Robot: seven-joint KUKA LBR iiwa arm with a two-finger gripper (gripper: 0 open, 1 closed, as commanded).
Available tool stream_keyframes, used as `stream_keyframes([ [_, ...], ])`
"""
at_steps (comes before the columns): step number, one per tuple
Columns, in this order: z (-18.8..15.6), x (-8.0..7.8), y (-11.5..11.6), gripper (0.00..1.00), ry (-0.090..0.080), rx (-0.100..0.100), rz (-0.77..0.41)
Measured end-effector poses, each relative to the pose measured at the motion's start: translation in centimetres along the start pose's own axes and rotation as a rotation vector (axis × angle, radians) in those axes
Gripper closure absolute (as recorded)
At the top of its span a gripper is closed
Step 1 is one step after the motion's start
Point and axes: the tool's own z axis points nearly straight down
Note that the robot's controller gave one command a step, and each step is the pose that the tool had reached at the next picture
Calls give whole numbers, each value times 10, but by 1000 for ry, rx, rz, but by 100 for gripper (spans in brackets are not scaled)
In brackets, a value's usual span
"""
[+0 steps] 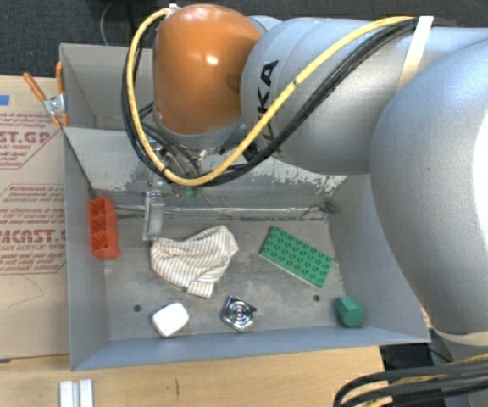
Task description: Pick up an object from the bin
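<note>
Grey metal bin holds striped cloth, green plate.

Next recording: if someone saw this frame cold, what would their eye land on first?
First, the big grey robot arm with its glossy orange wrist cover, spanning the top and right of the view above the grey metal bin. On the bin floor, a crumpled striped beige cloth lies in the middle. A red toy brick sits by the left wall, and a flat green studded plate lies to the cloth's right.
</note>
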Motion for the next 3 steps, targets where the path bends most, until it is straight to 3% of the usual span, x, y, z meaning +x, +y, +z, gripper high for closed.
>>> stream_keyframes([
  [1, 0, 0, 0, 0, 0, 0, 0],
  [2, 54, 3, -11, 0, -7, -1, -38],
  [3, 114, 7, -26, 0, -3, -2, -4],
])
